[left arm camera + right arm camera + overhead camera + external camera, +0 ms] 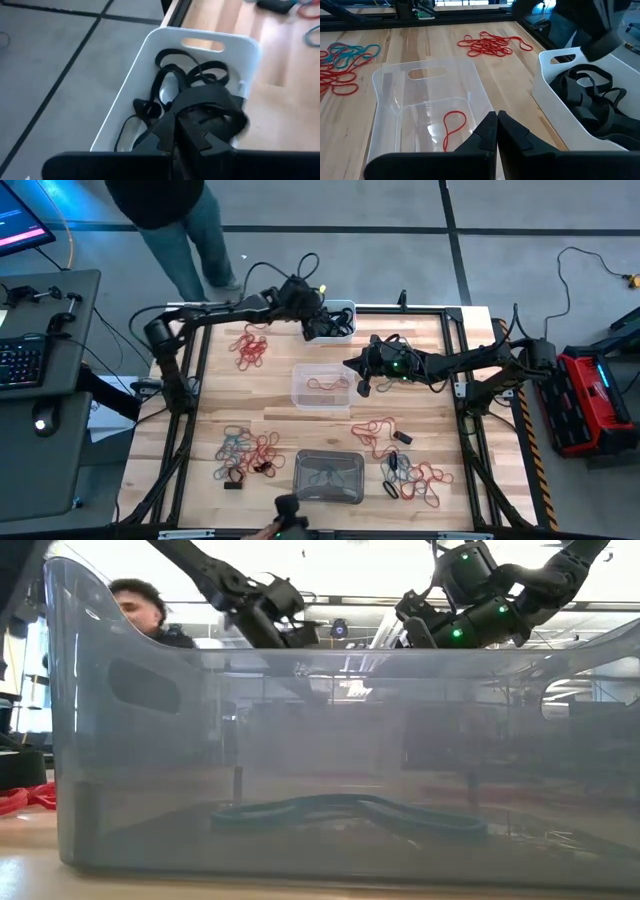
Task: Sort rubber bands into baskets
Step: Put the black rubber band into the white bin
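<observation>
Grey basket (300, 740): nearest; held one teal band (340, 812).
Left gripper (182, 127): I had it closed on a black band, over white basket (150, 60) of black bands (190, 75).
Right gripper (496, 127): closed, empty, above clear basket (385, 110) holding a red band (452, 127).
Loose bands (245, 450): scattered, unsorted.

The white basket (340, 318) at the far table edge is blocked from above by the left gripper (318, 328), fingers closed, and is crowded with black bands (172, 82). The right gripper (363, 387), closed, hangs just beside the clear basket (320, 387), whose opening is otherwise unobstructed. The grey basket (328, 476) at the near edge is open from above. Bare wood (275, 395) lies between the baskets; loose band piles (248, 452) occupy the near corners and the far left.
</observation>
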`<state>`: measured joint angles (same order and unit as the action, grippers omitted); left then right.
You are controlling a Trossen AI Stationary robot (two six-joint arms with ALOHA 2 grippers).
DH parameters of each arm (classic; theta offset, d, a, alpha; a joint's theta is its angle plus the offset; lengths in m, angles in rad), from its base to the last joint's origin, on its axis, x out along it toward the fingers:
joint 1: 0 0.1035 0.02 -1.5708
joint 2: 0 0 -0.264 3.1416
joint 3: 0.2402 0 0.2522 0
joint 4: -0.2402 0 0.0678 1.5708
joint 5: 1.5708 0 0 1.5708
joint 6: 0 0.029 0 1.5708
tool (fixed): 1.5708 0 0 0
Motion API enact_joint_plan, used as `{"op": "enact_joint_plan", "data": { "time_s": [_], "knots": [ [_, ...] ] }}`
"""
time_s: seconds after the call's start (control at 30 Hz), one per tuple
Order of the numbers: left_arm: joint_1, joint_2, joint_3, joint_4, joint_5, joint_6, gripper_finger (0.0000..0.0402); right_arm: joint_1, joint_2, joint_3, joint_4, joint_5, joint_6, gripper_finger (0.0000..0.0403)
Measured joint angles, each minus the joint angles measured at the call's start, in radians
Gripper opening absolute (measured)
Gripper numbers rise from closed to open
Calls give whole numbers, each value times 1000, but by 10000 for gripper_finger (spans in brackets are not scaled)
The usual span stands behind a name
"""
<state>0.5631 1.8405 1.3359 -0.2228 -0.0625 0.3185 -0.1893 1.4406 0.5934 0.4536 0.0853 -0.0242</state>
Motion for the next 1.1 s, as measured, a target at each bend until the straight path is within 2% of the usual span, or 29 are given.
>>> {"op": "enact_joint_plan", "data": {
  "time_s": [0.17, 0.4, 0.77, 0.87, 1.03, 1.1],
  "knots": [
    [25, 94, 83, -1, 28, 17, 0, 0, 0, 0, -1, 0, 2, 0],
    [41, 118, 93, -24, 37, 82, 5, 0, 0, 0, -3, -2, 2, 0],
    [40, 118, 93, -29, 51, 80, 84, 0, 0, 0, -9, -3, 8, 0],
    [38, 116, 93, -25, 52, 80, 71, 0, 0, 0, -9, -3, 9, 0],
    [42, 114, 93, -9, 89, 67, 11, 0, 0, 0, -9, -3, 9, 0],
    [45, 114, 93, -8, 106, 56, 5, 0, 0, 0, -10, -3, 9, 0]
  ]
}}
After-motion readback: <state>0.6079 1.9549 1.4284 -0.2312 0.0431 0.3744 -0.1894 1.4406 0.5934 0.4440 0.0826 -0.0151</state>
